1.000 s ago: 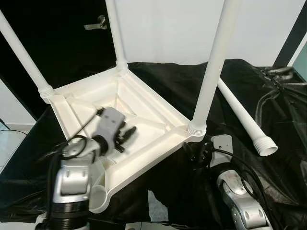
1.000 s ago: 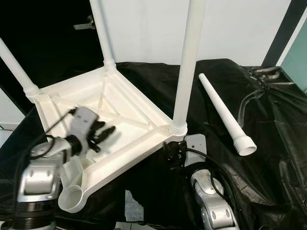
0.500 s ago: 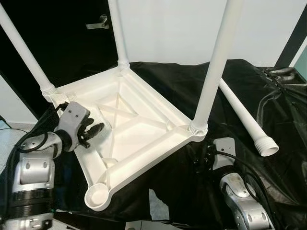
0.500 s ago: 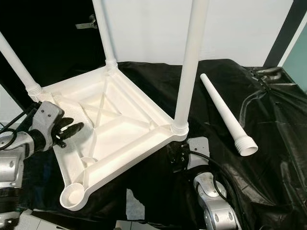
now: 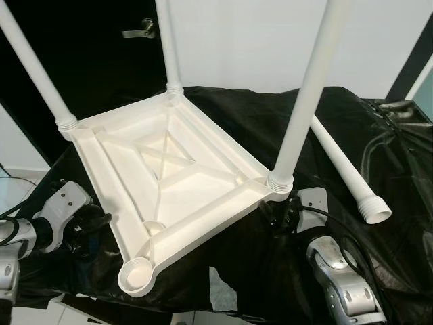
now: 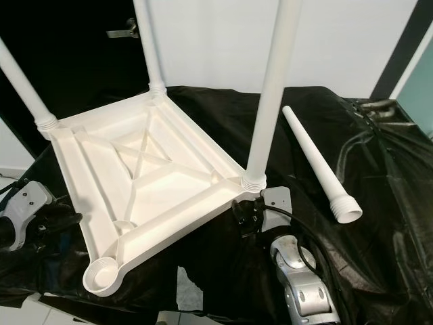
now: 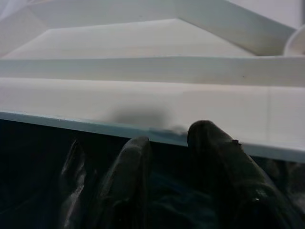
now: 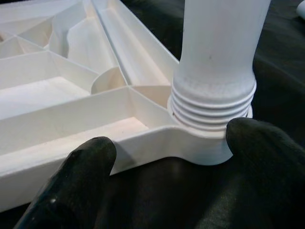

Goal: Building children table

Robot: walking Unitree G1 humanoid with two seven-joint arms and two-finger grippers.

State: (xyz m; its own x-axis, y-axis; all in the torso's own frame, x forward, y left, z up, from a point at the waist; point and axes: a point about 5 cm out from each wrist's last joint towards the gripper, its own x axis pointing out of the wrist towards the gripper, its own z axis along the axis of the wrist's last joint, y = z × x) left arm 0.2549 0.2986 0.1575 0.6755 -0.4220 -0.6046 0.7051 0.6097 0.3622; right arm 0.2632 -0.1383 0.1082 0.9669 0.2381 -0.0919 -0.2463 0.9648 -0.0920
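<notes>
A white children's table top (image 5: 203,159) lies upside down on black cloth. Three white legs stand screwed into its corners: the near right leg (image 5: 304,101), the back leg (image 5: 168,47) and the left leg (image 5: 34,68). The near corner socket (image 5: 135,276) holds nothing. A loose leg (image 5: 345,166) lies on the cloth to the right. My left gripper (image 5: 93,222) hangs low beside the top's left rim (image 7: 143,102), open by a narrow gap and holding nothing. My right gripper (image 5: 279,211) is open, its fingertips (image 8: 90,157) flanking the near right leg's threaded base (image 8: 214,100) without gripping it.
Black cloth (image 5: 392,135) covers the whole work surface and lies in folds at the right. Behind stand a dark door with a handle (image 5: 139,28) and a white wall. Pale floor (image 5: 30,313) shows at the near left edge.
My left arm has swung off the table top, leftward and down to beside its left rim. The right arm has stayed by the near right corner. The view has shifted slightly.
</notes>
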